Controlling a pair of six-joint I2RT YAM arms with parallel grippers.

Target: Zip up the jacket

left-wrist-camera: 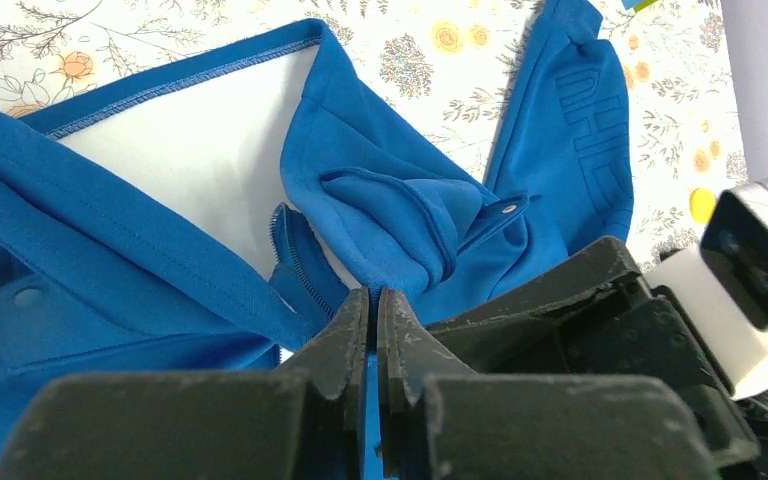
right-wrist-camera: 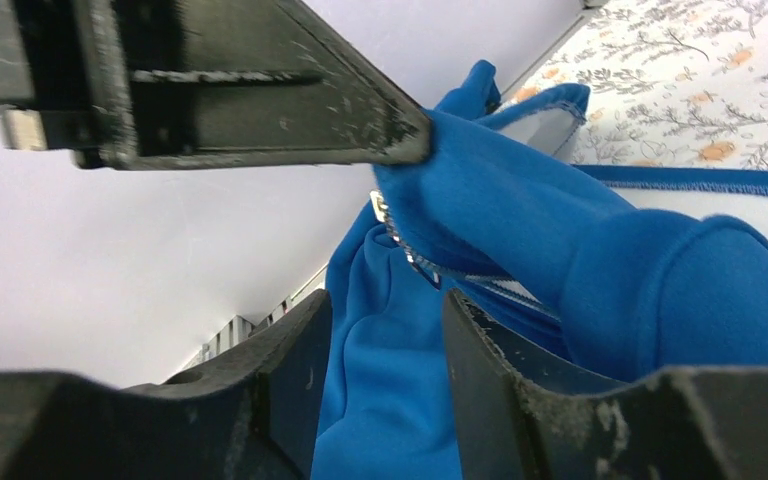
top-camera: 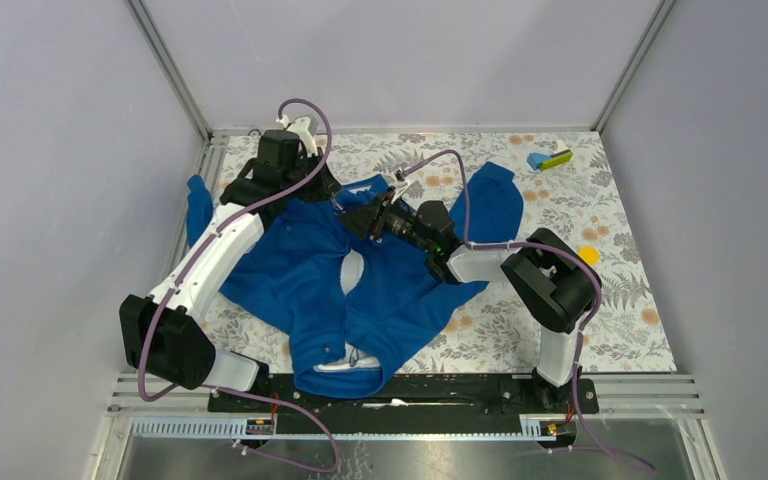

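the jacket lies open across the middle of the desk, collar at the near edge. toward the far edge my left claw pinches its cloth beside the zipper teeth. my right claw is closing on jacket cloth close by, i judge to line up the zipper ends.

Top camera looks down from above and behind the arm bases over the whole desk. Wrist cameras peer close past the left fingers and right fingers at the jacket front, seen in all three views.
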